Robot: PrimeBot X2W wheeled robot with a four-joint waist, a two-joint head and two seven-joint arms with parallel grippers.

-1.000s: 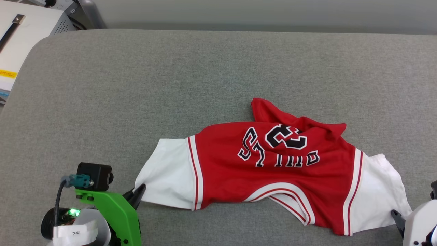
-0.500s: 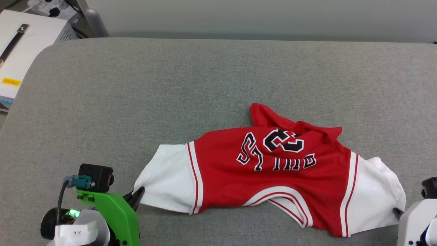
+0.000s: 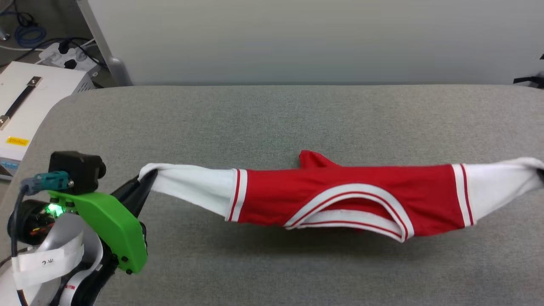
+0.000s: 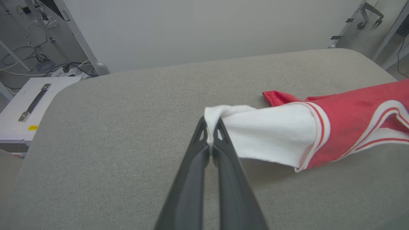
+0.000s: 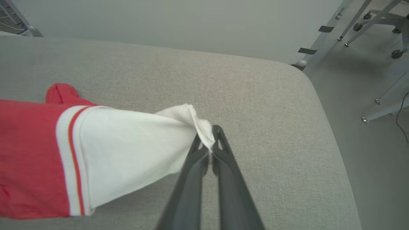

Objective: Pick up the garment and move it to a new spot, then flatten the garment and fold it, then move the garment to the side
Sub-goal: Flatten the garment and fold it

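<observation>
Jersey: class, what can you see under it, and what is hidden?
Under the jersey, strung between the left tool and the right tool, the grey cushion shows with a shadow. The cushion strip behind the cloth is covered.

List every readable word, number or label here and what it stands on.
Nothing reads clearly.
White tag on the left arm: marks too blurred to read.
Yellow label on the white box: too small to read.
Red jersey: stripes, no lettering on the visible side.
</observation>
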